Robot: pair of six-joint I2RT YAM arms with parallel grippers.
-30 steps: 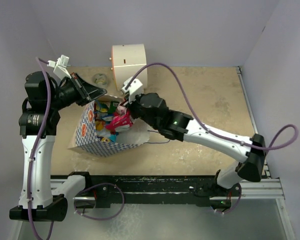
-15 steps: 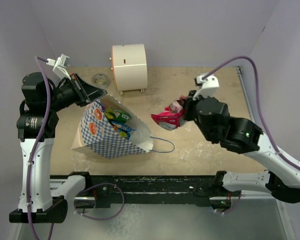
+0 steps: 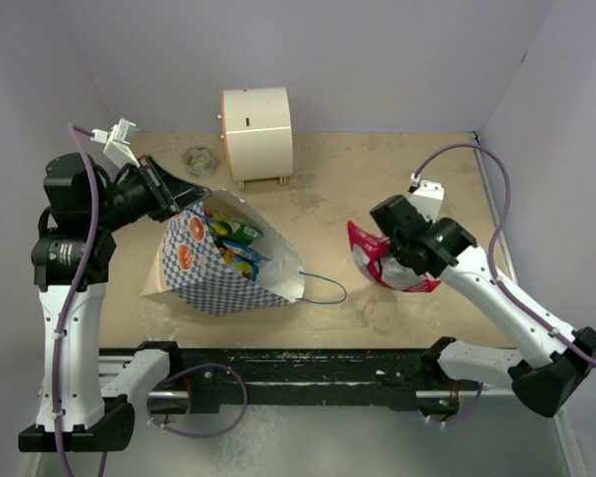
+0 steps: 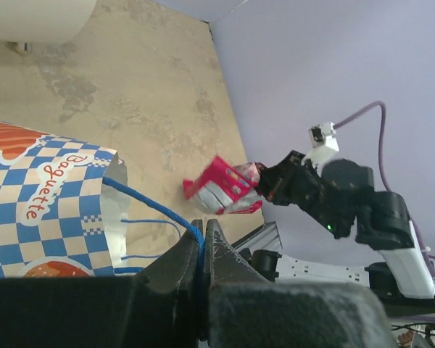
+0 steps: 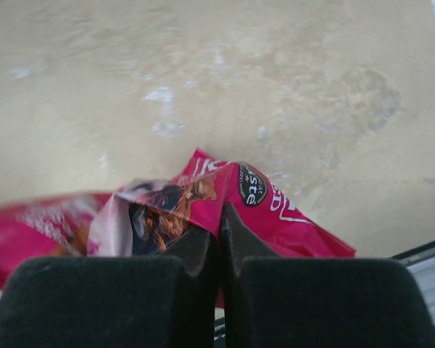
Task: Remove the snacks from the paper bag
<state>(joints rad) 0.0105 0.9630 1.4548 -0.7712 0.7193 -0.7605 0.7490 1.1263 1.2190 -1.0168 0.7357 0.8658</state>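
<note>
The blue-and-white checkered paper bag (image 3: 214, 273) lies on its side at the left, mouth open to the right, with green, yellow and blue snack packets (image 3: 233, 238) inside. My left gripper (image 3: 184, 189) is shut on the bag's blue cord handle (image 4: 159, 209) and holds its upper edge up. My right gripper (image 3: 389, 256) is shut on a red-pink snack packet (image 3: 392, 266) at the right of the table; in the right wrist view the packet (image 5: 275, 210) hangs well above the tabletop. It also shows in the left wrist view (image 4: 221, 190).
A cream cylindrical box (image 3: 256, 131) stands at the back, with a small round clear object (image 3: 197, 156) to its left. The bag's other blue handle (image 3: 323, 288) trails on the tan tabletop. Purple walls enclose the table; a metal rail (image 3: 328, 373) runs along the near edge.
My right gripper has pulled the red-pink packet out of the bag and carried it to the right side of the table. The left gripper keeps holding the handle.
</note>
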